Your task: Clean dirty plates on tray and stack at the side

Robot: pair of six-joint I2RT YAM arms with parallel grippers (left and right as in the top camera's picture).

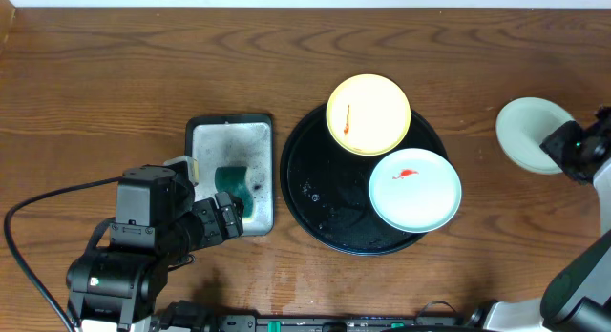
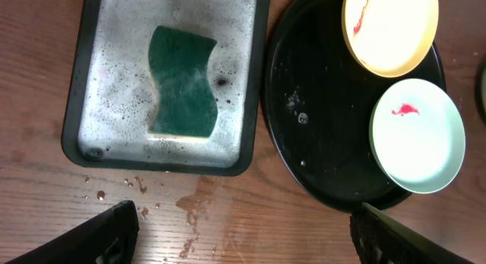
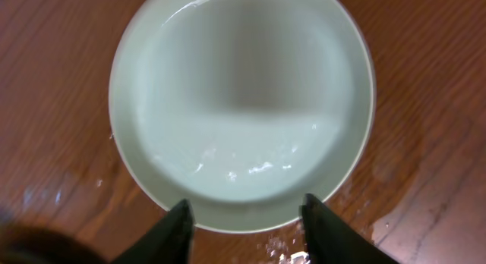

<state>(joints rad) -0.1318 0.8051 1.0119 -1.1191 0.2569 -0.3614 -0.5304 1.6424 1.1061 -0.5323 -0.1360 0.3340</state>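
Plates (image 1: 368, 113) — 2 on tray (image 1: 325, 189), 1 on table (image 1: 143, 74)

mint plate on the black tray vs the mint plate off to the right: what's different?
1. Place: the tray plate lies on the black tray, overlapping its rim; the side plate sits on the bare table, off the tray.
2. Dirt: the tray plate has a red smear; the side plate shows none, only wet glints in the right wrist view.
Shared: both are round, shallow, pale mint and right side up.
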